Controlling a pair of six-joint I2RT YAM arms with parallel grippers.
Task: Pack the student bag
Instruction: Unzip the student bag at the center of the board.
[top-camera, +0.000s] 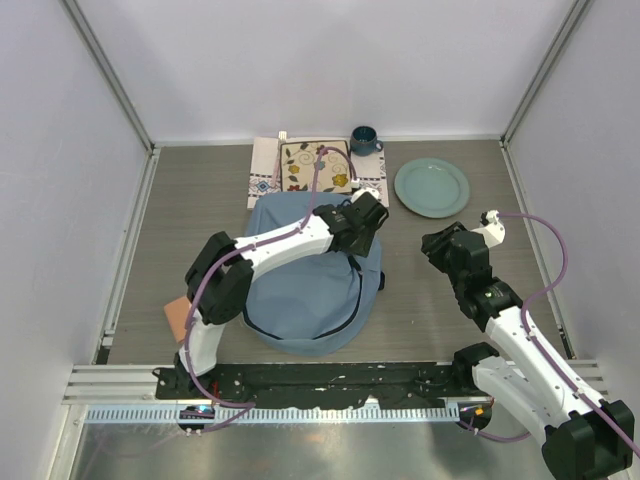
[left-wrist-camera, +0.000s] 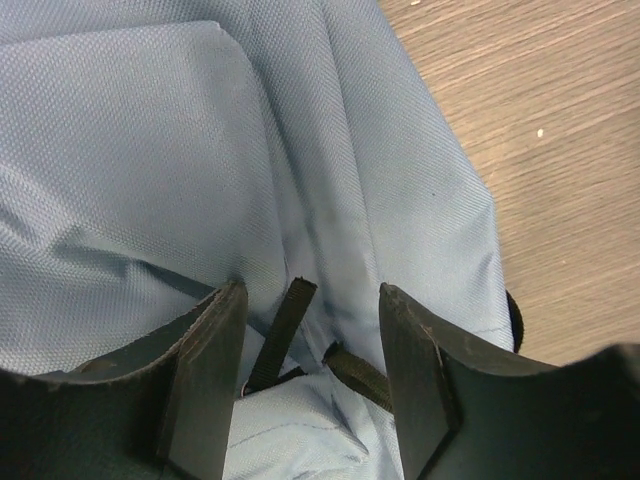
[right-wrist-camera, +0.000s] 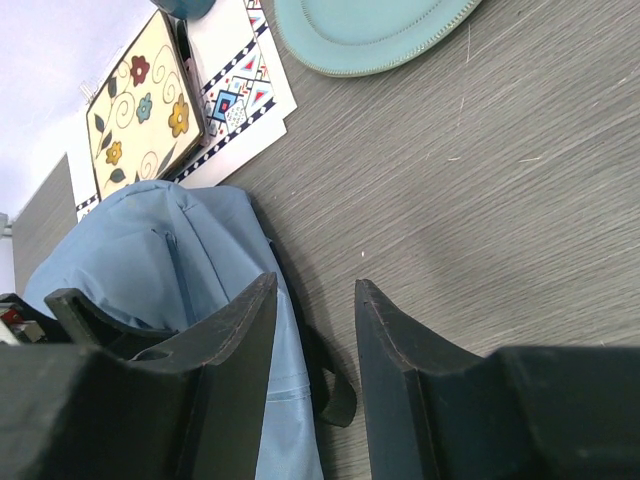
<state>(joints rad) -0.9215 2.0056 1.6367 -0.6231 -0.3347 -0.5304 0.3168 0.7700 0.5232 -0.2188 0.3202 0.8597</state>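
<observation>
Left pincer (left-wrist-camera: 310, 300): you have it parted over the backpack (top-camera: 300, 300), strap (left-wrist-camera: 283, 335) between the jaws.
Right pincer (right-wrist-camera: 315, 290): parted, empty, above your bench (right-wrist-camera: 480, 200).

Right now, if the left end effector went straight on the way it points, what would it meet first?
The left end effector would likely meet the small black strap on the student bag, framed between its open jaws; depth is unclear.

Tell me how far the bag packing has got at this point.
Done: nothing visibly packed. In hand: the left claw stands open over the student bag, straddling a black strap; the right claw is open and empty beside it. To do: everything, it seems; the flower-patterned board, mug and plate lie outside the bag.
</observation>
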